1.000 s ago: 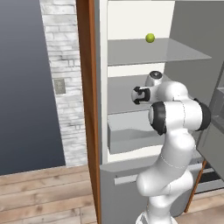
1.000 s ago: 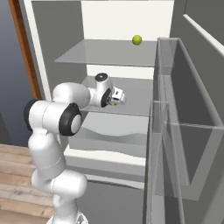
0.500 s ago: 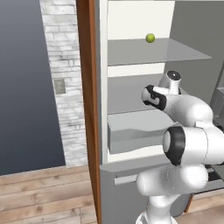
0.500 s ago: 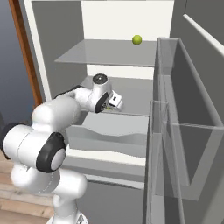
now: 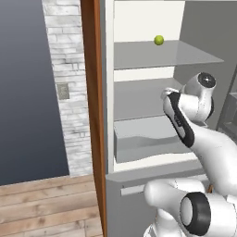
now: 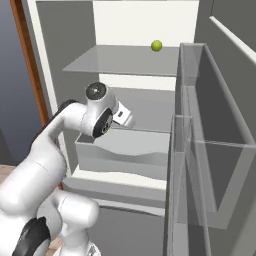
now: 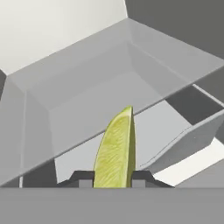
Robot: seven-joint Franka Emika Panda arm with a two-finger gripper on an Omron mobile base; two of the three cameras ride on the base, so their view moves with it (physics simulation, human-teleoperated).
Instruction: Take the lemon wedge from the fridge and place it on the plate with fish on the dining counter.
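Hand view, bottom centre: I see my gripper (image 7: 113, 180) clamped on the lemon wedge (image 7: 115, 153), above the fridge (image 6: 125, 62) drawer (image 7: 87, 100).

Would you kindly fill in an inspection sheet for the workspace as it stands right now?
Surface: grey shelves inside the open fridge, with a grey drawer below them.
Job's things: lemon wedge clamped upright between the tool's fingertips, above the drawer.
Clutter: one round green fruit on the upper shelf.
Grippers: the tool is shut on the lemon wedge.
Cables: nothing seen.
Surroundings: brown wood panel, white brick wall, wooden floor, open fridge door with clear bins.
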